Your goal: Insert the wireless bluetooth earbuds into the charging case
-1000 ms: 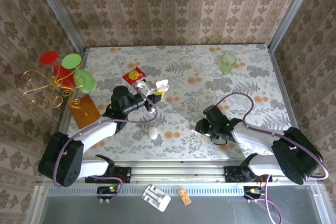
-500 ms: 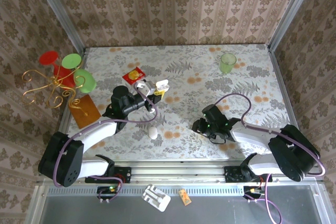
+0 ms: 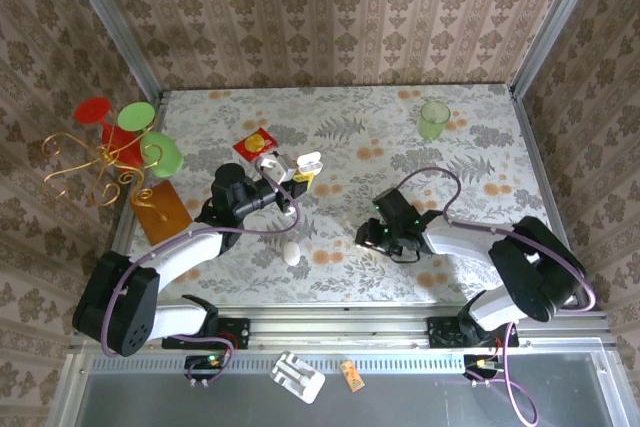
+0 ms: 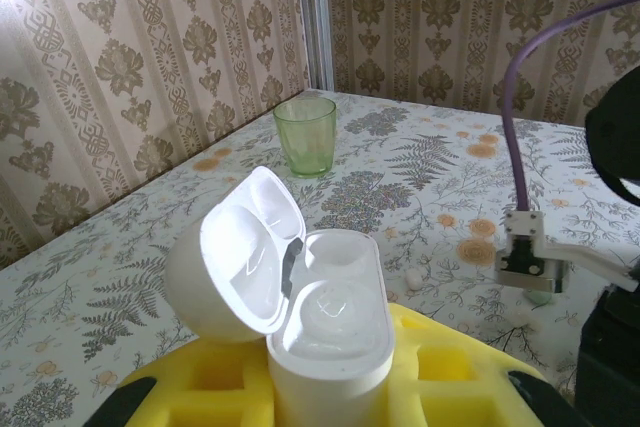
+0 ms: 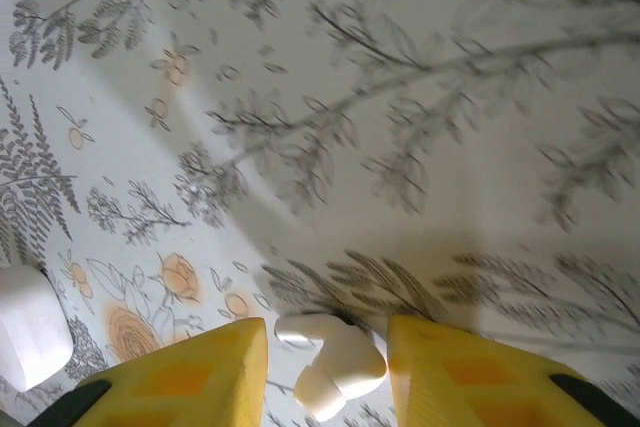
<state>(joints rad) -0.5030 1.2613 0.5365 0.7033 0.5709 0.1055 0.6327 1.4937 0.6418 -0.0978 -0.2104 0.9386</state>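
The top external camera sat high above and behind the near edge of the table, looking down and forward, far enough off to take in the whole tabletop. The left wrist camera rode low and very close behind the charging case in the left gripper, facing across the table toward its far right corner. The green cup there was shared with the top view. The right wrist camera looked almost straight down from close by, the earbud between the right gripper fingers. The white egg-shaped piece at its left edge also lay in the top view, by the near edge
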